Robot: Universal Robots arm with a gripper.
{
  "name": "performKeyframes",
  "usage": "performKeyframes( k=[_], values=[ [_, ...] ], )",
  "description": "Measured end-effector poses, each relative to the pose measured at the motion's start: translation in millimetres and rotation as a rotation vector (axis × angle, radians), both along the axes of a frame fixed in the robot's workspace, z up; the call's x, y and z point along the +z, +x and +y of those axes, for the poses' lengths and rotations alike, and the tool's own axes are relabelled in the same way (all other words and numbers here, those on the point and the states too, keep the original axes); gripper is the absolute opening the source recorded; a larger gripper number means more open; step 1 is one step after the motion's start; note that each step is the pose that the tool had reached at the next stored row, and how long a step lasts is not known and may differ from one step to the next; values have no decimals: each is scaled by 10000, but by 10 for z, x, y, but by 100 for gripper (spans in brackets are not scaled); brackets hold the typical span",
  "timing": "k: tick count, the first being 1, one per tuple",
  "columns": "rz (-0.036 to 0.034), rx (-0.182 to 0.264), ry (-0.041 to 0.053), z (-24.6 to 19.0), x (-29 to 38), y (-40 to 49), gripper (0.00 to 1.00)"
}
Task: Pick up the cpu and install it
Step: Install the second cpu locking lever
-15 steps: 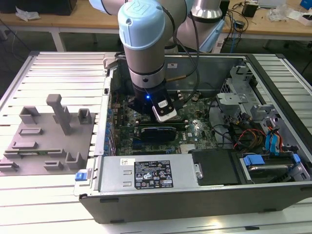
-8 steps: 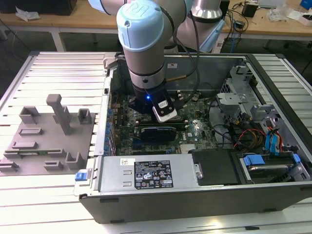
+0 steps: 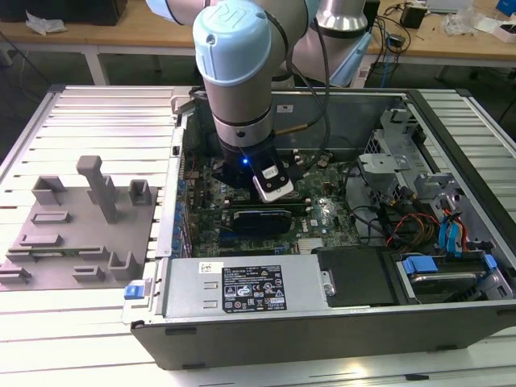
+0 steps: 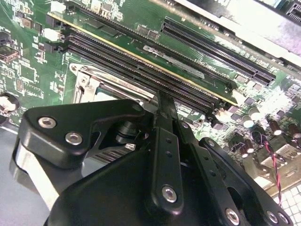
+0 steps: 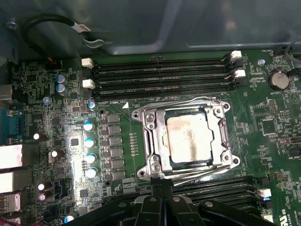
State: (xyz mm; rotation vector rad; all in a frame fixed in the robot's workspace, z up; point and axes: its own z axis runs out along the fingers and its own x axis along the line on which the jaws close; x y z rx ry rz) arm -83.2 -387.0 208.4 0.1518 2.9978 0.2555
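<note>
While the black gripper hovers just beside the metal-framed motherboard socket, we see the square, pale silver-topped cpu seated within that socket; the gripper's fingers are closed together.

Even, bright overhead light; wrist views softer

Glare whitens the pale silver-white square cpu top and the green circuit board in the first wrist view; the black metal gripper blurs close-up.
</note>
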Motion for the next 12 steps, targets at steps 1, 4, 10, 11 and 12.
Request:
performKeyframes(
  k=[1,4,10,11,12],
  values=[
    [0,153,0,0,0,0,11],
    [0,461,7,0,0,0,11],
    [-71,518,424,-12,-14,-23,11],
    [-70,518,429,-26,-14,-24,11],
    [-70,518,430,-49,-14,-24,11]
  ],
)
